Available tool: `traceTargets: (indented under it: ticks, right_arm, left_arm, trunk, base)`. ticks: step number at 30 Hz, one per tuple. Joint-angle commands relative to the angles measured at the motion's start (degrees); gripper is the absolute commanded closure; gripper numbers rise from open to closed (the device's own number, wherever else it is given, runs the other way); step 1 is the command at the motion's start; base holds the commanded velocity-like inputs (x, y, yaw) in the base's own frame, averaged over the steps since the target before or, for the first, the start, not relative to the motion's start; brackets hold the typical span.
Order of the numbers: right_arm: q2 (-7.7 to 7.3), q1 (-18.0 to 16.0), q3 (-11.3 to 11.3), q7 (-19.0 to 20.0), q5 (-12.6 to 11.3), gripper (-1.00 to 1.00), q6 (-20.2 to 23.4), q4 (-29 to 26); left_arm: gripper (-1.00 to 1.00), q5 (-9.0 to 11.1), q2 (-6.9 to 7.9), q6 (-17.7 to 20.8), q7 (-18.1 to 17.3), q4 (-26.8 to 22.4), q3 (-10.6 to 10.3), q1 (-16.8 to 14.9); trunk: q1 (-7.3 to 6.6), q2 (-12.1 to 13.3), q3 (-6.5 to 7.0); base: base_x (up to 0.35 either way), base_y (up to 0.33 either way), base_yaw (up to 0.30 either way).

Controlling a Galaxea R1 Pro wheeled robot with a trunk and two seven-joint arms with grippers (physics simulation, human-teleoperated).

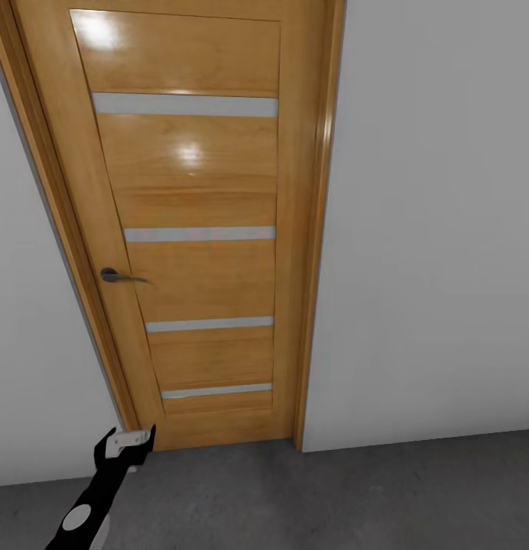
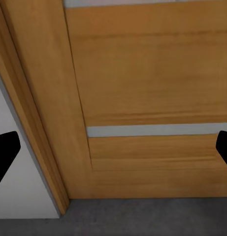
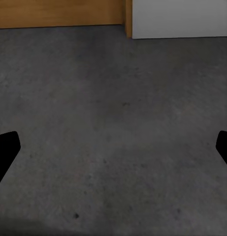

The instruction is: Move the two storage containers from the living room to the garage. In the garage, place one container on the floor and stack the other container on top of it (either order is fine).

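Head view: a closed wooden door (image 1: 192, 229) with pale horizontal strips and a dark lever handle (image 1: 118, 276) stands in a white wall (image 1: 433, 229), above the floor (image 1: 333, 496) of dark grey speckled concrete. Low at the picture's left, the left gripper (image 1: 131, 443) hovers near the door's bottom corner, fingers apparently spread and holding nothing. Right wrist view shows the right gripper (image 3: 113, 150) over bare concrete, its dark fingertips (image 3: 5, 147) wide apart, released.
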Motion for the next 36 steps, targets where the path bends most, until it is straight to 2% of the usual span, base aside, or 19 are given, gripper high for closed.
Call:
traceTargets:
  ticks: [1, 36]
  right_arm:
    - [0.03, 0.0, -0.3, 0.4, 0.0, -1.00, -0.1, 0.0]
    - [0.03, 0.0, -0.3, 0.5, -0.2, -1.00, -0.1, 0.0]
  left_arm:
    - [-1.00, 0.0, -0.02, -0.1, -0.4, 0.1, 0.2, -0.2]
    - [-1.00, 0.0, -0.01, -0.2, -0.4, 0.3, 0.2, -0.7]
  trunk:
    - [0.00, 0.0, -0.06]
    - [0.00, 0.0, -0.06]
  base:
    - [0.000, 0.000, 0.000]
    - [0.103, 0.000, 0.000]
